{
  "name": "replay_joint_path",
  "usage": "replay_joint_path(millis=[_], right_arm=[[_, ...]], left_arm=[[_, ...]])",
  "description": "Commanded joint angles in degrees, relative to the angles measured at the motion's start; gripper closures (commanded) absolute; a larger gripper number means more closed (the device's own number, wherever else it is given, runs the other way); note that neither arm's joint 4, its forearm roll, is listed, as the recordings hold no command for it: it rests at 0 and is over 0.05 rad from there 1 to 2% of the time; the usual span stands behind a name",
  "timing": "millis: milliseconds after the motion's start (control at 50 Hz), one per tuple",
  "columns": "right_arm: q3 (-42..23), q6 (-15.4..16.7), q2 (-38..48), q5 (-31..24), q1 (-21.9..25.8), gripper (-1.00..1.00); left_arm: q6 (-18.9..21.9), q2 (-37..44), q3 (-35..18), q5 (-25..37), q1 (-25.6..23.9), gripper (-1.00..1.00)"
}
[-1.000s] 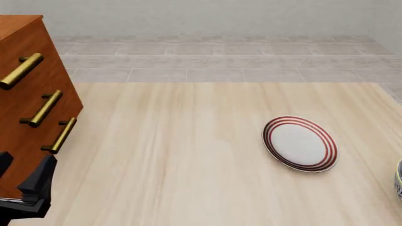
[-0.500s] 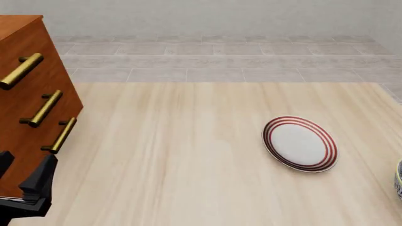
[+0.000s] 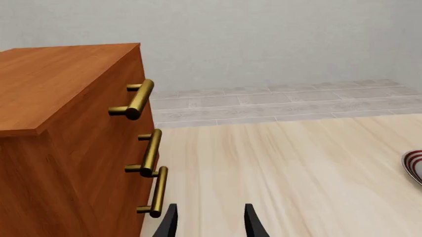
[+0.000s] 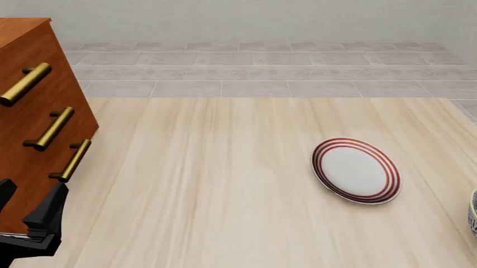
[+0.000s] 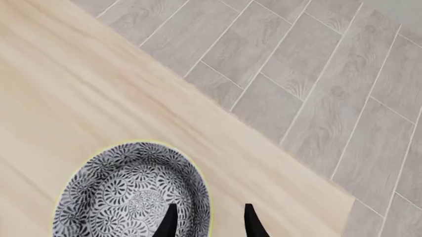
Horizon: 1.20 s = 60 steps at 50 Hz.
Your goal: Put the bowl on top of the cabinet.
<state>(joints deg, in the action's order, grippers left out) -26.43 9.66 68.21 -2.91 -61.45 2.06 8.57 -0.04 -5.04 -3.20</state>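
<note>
The right gripper [image 5: 207, 222] was open and empty, fingertips straddling the rim of the bowl [image 5: 128, 192] near the table [image 5: 79, 103] edge; a shallow pinch risked slipping during transfer to the distant cabinet [image 4: 30, 111].

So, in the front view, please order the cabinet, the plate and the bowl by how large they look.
1. Cabinet, by far the largest, though the frame cuts it off.
2. Plate.
3. Bowl, smallest as seen, but only a sliver shows at the right edge, so its real size against the plate is unsure.
</note>
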Motion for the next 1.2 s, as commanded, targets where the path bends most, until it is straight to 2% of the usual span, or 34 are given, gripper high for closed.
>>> replay_joint_path(millis=[20, 820, 1100, 1120, 1200], right_arm=[[2.23, 0.19, 4.63, 4.57, 0.09, -1.00], [6.96, 0.44, 16.40, 16.02, 0.83, -1.00], [7.52, 0.26, 17.52, 17.34, 0.78, -1.00], [7.49, 0.49, 17.31, 17.21, 0.68, 1.00], [7.54, 0.37, 15.69, 16.08, 1.15, 1.00]], left_arm=[[0.05, -0.07, 0.00, -0.06, 0.06, -1.00], [0.24, 0.51, 0.00, -0.55, 0.02, -1.00], [0.17, 0.20, 0.00, -0.20, -0.06, -1.00], [0.16, 0.17, 0.00, -0.17, -0.05, -1.00], [0.21, 0.01, 0.00, -0.03, -0.08, -1.00]])
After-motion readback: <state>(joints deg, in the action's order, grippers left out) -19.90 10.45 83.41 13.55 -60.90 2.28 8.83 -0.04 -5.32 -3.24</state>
